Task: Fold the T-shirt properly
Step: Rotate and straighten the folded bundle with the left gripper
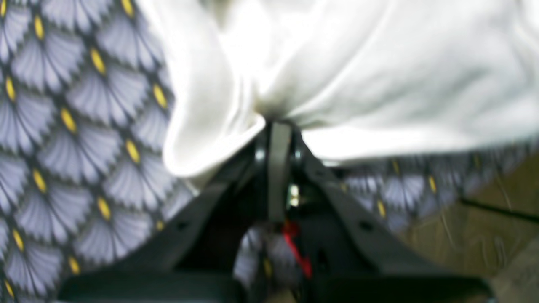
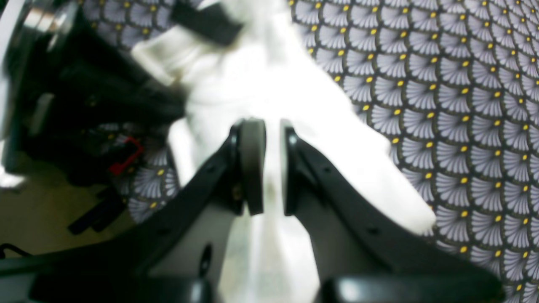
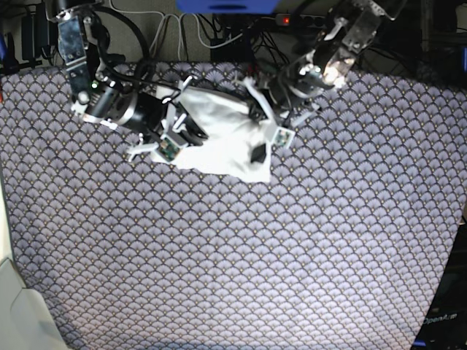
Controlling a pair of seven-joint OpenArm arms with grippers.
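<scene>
A white T-shirt [image 3: 219,138] lies bunched at the far middle of a table [image 3: 292,255] covered in a cloth of grey fan-shaped scales with yellow dots, caught between the robot's two arms. The left gripper [image 1: 278,126], reaching in from the far right of the base view, is clenched on a pinch of the white cloth, which gathers into folds at its tips and hangs over the patterned surface. The right gripper [image 2: 269,164], coming in from the far left, grasps a fold of the same shirt between its two dark pads [image 2: 252,164], with white fabric running through the narrow gap. Only plain white fabric shows in all three views. Cables [image 3: 219,33] trail behind the far edge of the table.
</scene>
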